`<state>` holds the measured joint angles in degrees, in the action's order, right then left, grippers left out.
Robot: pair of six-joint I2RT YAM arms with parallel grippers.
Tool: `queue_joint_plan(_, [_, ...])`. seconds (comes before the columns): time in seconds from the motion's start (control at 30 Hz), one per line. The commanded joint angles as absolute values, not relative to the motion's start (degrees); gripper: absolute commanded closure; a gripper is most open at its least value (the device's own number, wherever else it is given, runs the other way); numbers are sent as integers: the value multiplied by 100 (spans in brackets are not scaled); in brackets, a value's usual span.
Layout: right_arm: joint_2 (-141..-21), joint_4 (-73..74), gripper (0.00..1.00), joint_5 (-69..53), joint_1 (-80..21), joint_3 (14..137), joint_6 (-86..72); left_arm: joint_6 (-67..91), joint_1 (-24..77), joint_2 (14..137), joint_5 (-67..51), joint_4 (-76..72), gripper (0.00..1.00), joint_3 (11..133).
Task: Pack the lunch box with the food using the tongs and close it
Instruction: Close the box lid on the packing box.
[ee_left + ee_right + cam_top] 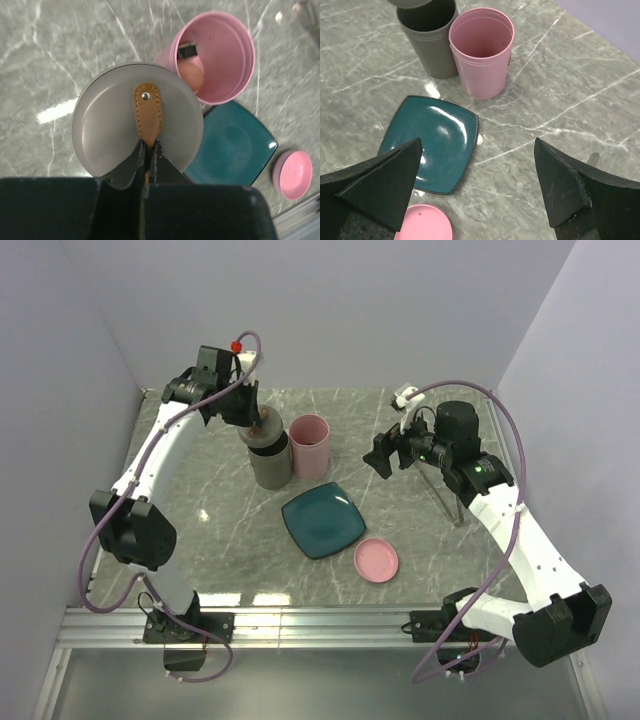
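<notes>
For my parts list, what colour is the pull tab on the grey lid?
The tab is tan brown with stitched edges; it shows best in the left wrist view.

Of the tongs [592, 159] only a tip shows; the top edge cuts off the gray lid [412, 2]

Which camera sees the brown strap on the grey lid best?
Left wrist view: the brown leather strap sits centred, pinched by the left claw. The top view shows a speck; the right wrist view shows none.
</notes>
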<state>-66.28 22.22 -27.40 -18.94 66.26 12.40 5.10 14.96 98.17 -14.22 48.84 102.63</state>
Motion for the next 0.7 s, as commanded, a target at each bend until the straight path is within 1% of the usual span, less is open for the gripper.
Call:
queue_joint_plan(0.0, [-6565, 2276, 0, -2716, -1784, 6847, 1310, 246, 1599, 9817, -1353, 5115, 100, 10477])
queue_joint_plan(0.17, [-6600, 2285, 0, -2804, -1767, 6829, 1301, 193, 1784, 9957, -1397, 5124, 100, 10415])
queue_joint_plan(0.43, [-6671, 2276, 0, -2883, -1758, 6873, 1283, 184, 1784, 10292, -1397, 5142, 100, 10582])
queue_joint_plan(0.67, [-6644, 2294, 0, -2900, -1723, 6812, 1362, 176, 1837, 10371, -1266, 5124, 100, 10477])
